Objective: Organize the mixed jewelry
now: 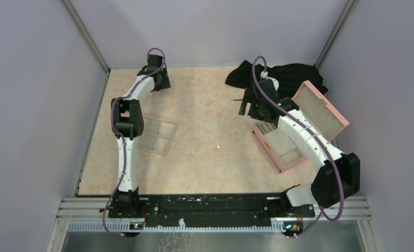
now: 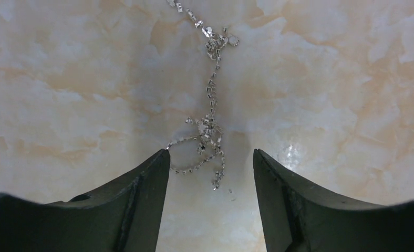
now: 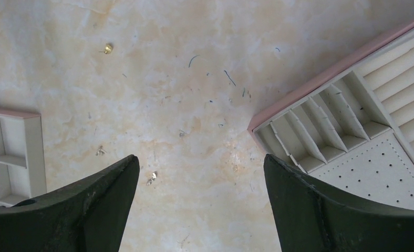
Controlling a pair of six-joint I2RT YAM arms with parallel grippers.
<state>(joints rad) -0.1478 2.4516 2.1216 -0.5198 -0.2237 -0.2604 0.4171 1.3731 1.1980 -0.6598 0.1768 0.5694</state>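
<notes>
A thin silver chain lies tangled on the marbled table just beyond my left gripper's fingertips, one loop touching the left fingertip. My left gripper is open, low over the table at the far left back. My right gripper is open and empty, held above the table beside the pink box. Below it lie a small gold piece and tiny silvery specks, one further left. Specks also show mid-table in the top view.
The pink hinged compartment box stands open at the right; its corner shows in the right wrist view. The grey four-compartment tray lies left of centre, its edge in the right wrist view. Black cloth lies at the back right.
</notes>
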